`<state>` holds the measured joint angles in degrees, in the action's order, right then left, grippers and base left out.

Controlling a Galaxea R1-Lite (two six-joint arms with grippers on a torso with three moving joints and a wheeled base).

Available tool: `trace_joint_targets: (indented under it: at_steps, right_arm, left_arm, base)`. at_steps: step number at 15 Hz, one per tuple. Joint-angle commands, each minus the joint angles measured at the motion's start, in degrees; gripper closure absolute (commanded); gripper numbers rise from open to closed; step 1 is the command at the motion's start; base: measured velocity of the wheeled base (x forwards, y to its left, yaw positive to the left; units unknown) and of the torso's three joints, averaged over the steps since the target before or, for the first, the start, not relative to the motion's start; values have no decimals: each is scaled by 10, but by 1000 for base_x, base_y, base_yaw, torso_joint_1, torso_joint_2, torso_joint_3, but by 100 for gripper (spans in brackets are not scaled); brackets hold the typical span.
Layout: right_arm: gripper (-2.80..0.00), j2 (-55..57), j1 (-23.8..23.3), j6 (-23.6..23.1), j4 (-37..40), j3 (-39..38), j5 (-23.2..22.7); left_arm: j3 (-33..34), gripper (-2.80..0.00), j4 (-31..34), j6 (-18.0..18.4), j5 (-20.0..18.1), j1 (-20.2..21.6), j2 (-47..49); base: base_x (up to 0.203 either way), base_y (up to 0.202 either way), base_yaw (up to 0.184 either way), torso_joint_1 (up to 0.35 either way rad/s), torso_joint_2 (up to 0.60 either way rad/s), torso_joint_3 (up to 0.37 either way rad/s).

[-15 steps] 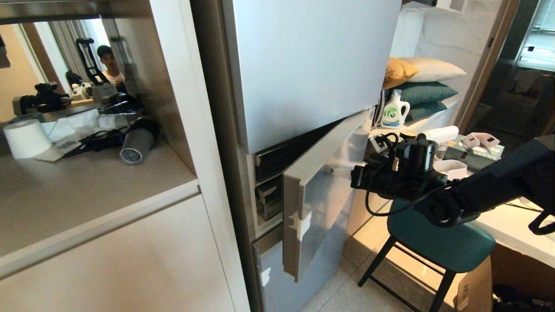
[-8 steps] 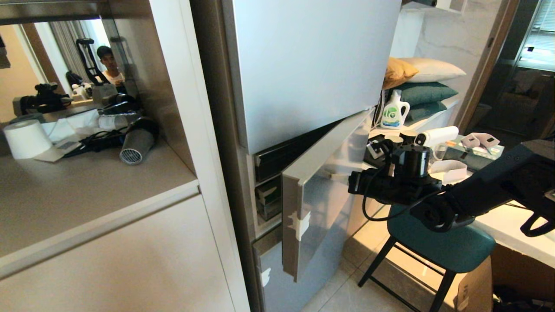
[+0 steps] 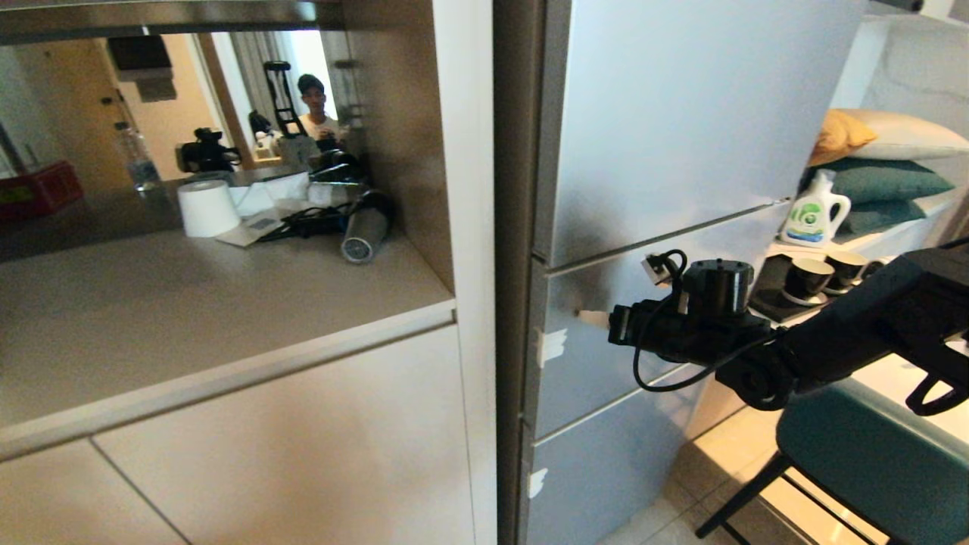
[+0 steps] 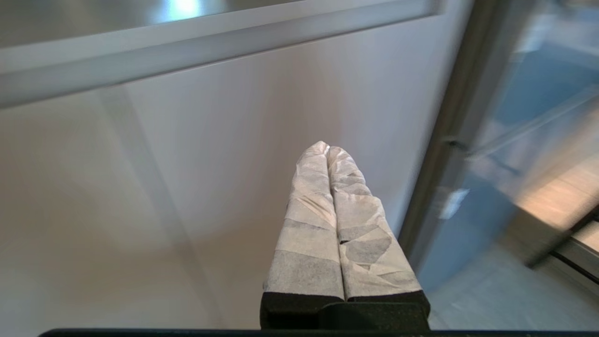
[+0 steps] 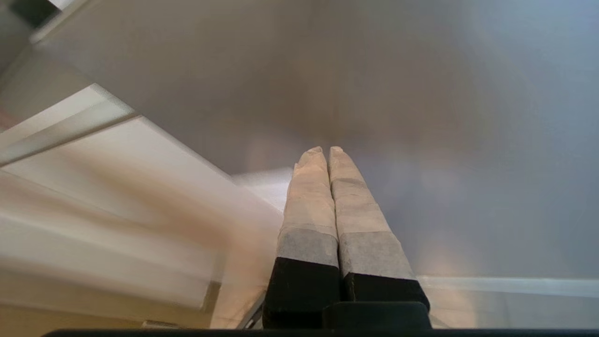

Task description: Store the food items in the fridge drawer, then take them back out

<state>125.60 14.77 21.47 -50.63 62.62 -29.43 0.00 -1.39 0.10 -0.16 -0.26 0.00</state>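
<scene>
1. The grey steel-fronted fridge (image 3: 681, 136) fills the upper right of the head view, all its panels flush, so neither the drawer nor the potato and pepper can be seen
2. To its left a white cabinet (image 3: 250, 446) carries a beige counter (image 3: 189, 303) set in a mirrored niche
3. A teal stool (image 3: 870, 462) stands at lower right, below the black right arm (image 3: 848, 341) that reaches in from the right edge
4. The right gripper (image 3: 587, 315) has its taped fingers (image 5: 327, 187) clenched together on nothing, tips against the middle fridge panel (image 3: 606, 356)
5. The left gripper (image 4: 327, 149) is likewise clenched and empty, facing the white cabinet door beside the fridge edge
6. On the counter sit a toilet paper roll (image 3: 207, 208) and a hair dryer (image 3: 362, 231)
7. A white detergent bottle (image 3: 808, 210) and black cups (image 3: 804, 278) stand right of the fridge
</scene>
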Motion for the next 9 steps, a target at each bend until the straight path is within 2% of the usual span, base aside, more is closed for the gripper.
trace_joint_targets:
  at_steps: [1,4,9]
  right_arm:
    - [0,-4,2,1,-24,-22,3]
    - [0,-18,2,-1,-132,-122,32]
    - [0,-55,-1,-43,-153,-248,45]
  left_arm:
    - [6,0,0,0,0,0,0]
    - [6,0,0,0,0,0,0]
    - [6,0,0,0,0,0,0]
  base:
    - [2,-7,168,2,-2,3]
    - [-1,-5,59,-9,-6,1]
    - [0,0,0,6,1,-1]
